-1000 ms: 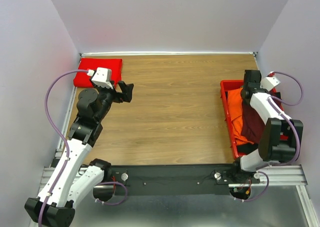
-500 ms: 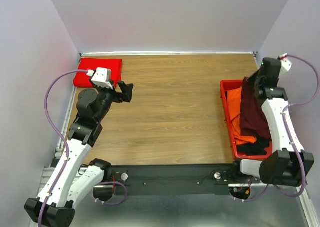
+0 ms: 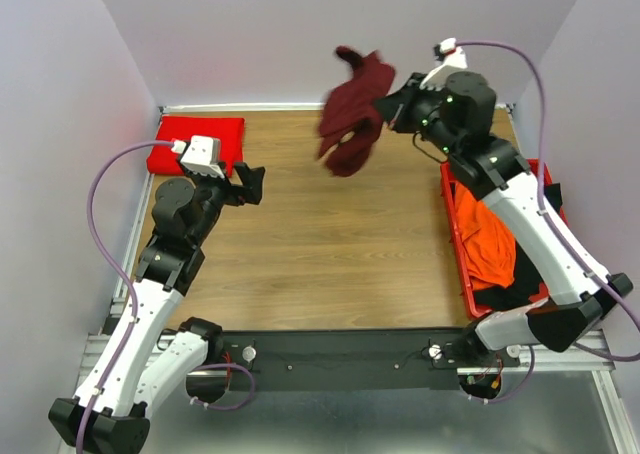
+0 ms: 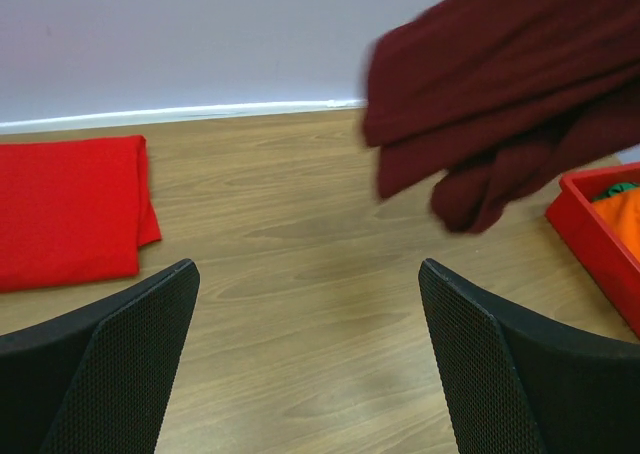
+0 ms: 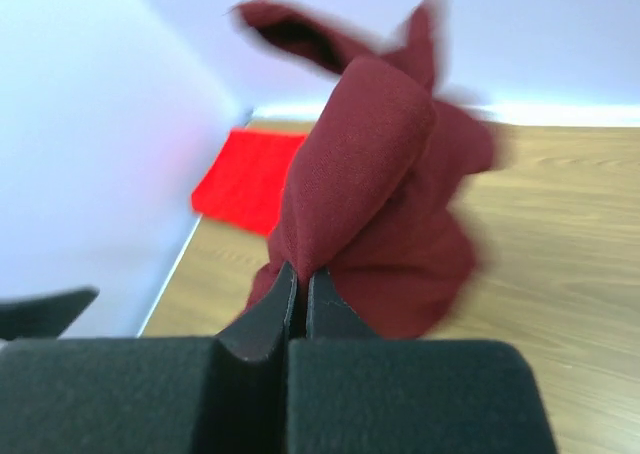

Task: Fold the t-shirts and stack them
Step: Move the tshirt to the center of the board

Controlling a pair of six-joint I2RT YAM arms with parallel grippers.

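Note:
The dark maroon t-shirt hangs bunched in the air over the far middle of the table, and my right gripper is shut on a fold of it. In the right wrist view the jaws pinch the maroon cloth, which is blurred by motion. The bright red t-shirt lies folded flat in the far left corner, also visible as a red patch past the maroon one. My left gripper hovers just right of the red shirt, open over bare wood, with the maroon shirt ahead and above.
A red bin stands at the right edge of the table, holding an orange cloth and a dark cloth. Its corner shows in the left wrist view. Pale walls close in the back and both sides.
My right arm has pulled the maroon t-shirt up out of the red bin and swung it left, high over the far side of the table. The left arm has not moved.

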